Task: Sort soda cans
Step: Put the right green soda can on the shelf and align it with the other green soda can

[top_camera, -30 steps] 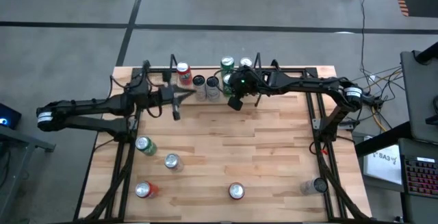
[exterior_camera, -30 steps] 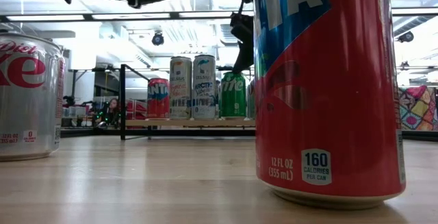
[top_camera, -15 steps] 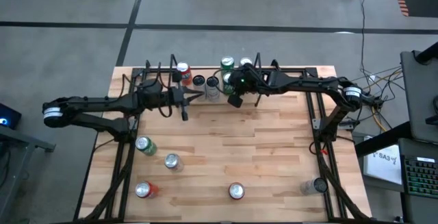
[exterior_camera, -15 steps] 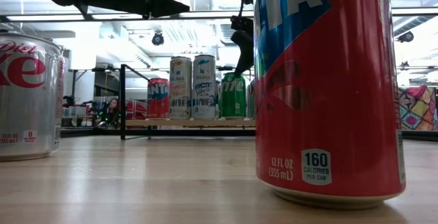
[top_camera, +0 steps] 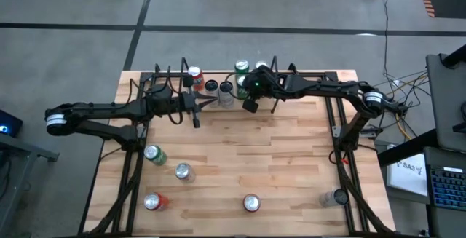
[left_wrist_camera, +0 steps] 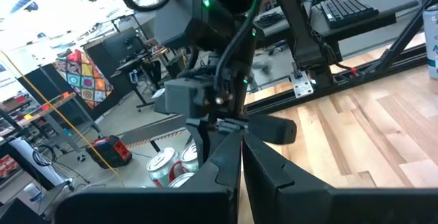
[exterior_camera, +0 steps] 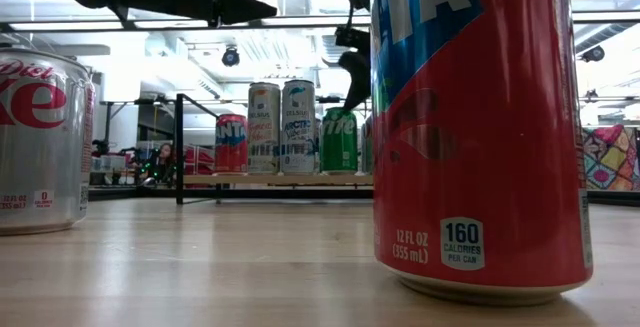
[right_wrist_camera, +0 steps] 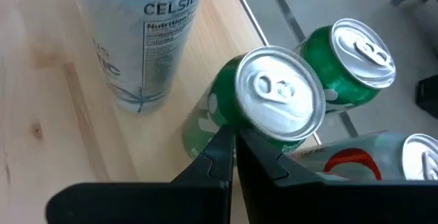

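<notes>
The wooden counter (top_camera: 291,165) is being seen from above, with soda cans standing on it in two bunches. At the far edge a row is being kept together: a red can (top_camera: 194,75), two tall slim cans (top_camera: 218,91) with dark tops, and green cans (top_camera: 242,69) next to them. Nearer the front, more cans are being left well apart: a green one (top_camera: 153,153), a silver one (top_camera: 183,171), a red one (top_camera: 152,201), another red one (top_camera: 251,204) and a pale one (top_camera: 339,196) near the right corner.

The left hand (top_camera: 209,102) is being held over the counter just in front of the far row, near the tall slim cans. Its two fingers (left_wrist_camera: 226,162) are being pressed together, and nothing is being pinched.

The right hand (top_camera: 249,104) is being held just beside the green cans at the far row. Its fingers (right_wrist_camera: 229,157) are being pressed together too, with nothing between them. In its wrist view a green can (right_wrist_camera: 263,111) is being shown right past the fingertips, with a second green can (right_wrist_camera: 350,63) behind it, a tall can marked CELSIUS (right_wrist_camera: 137,32) beside it, and part of a silver and red can (right_wrist_camera: 383,157) at the counter's edge. Whether the fingertips are touching the green can cannot be told.

In the low view a big red can (exterior_camera: 478,132) and a silver can (exterior_camera: 40,137) are being shown close up.
</notes>
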